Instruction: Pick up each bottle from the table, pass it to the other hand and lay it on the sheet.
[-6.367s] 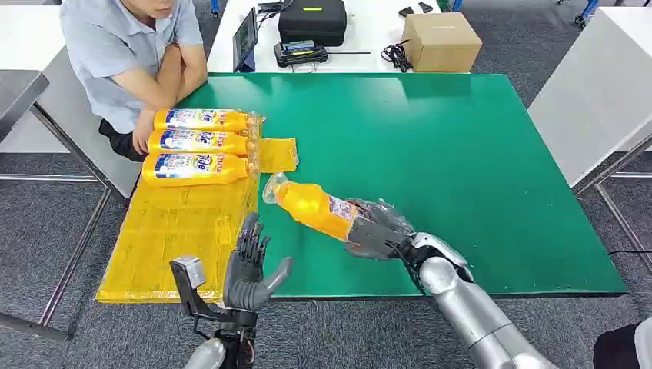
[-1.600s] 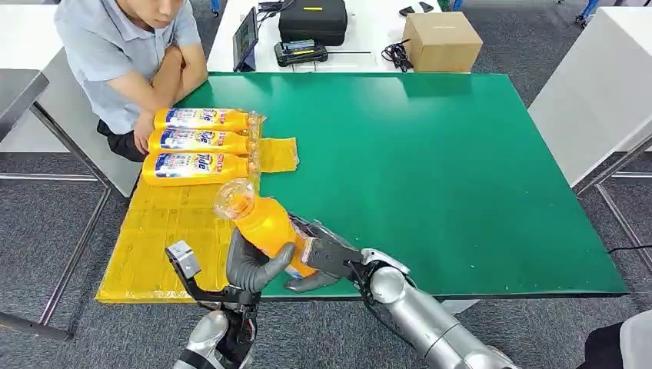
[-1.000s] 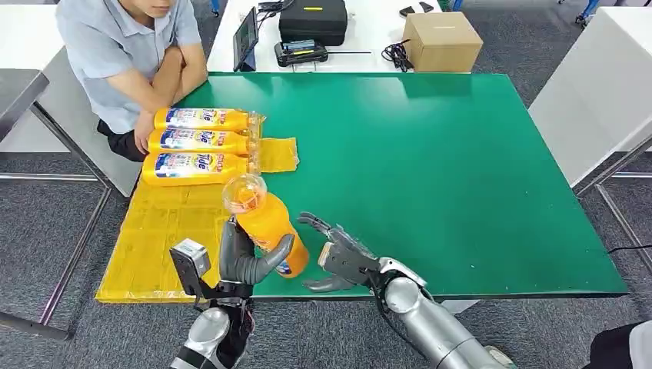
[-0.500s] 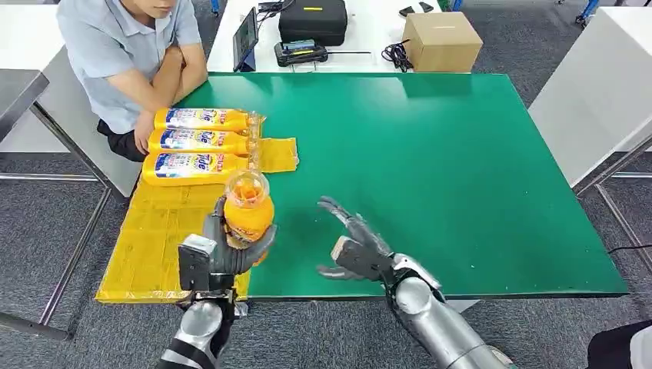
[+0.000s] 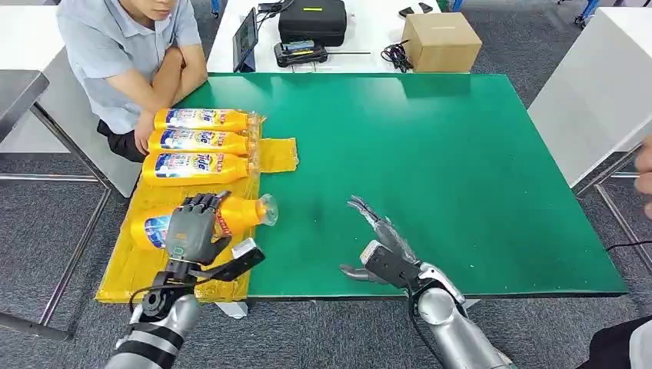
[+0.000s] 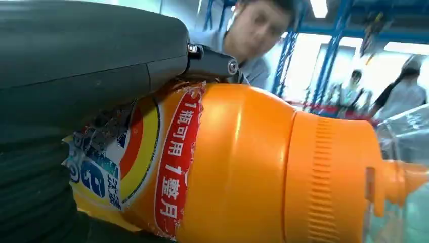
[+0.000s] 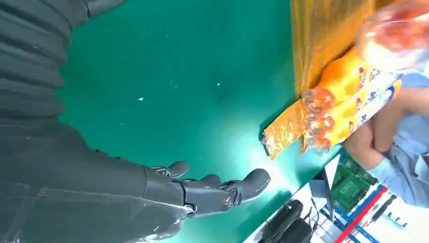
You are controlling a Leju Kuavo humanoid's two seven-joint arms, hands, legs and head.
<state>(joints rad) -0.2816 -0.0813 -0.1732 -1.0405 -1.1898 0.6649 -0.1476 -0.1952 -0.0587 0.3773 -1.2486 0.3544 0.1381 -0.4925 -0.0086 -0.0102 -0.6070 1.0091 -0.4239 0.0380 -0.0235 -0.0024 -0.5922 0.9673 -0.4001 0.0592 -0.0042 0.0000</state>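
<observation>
Orange bottle (image 5: 201,221), clear cap, sideways.

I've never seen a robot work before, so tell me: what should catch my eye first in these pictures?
First, the robot's left hand gripping an orange plastic detergent bottle, lying on its side over the yellow plastic sheet at the near left of the green table. Just beyond, three matching orange bottles lie in a neat row on that sheet, beside a seated person in a blue shirt. The right hand hangs open and empty above the table's near edge.
</observation>
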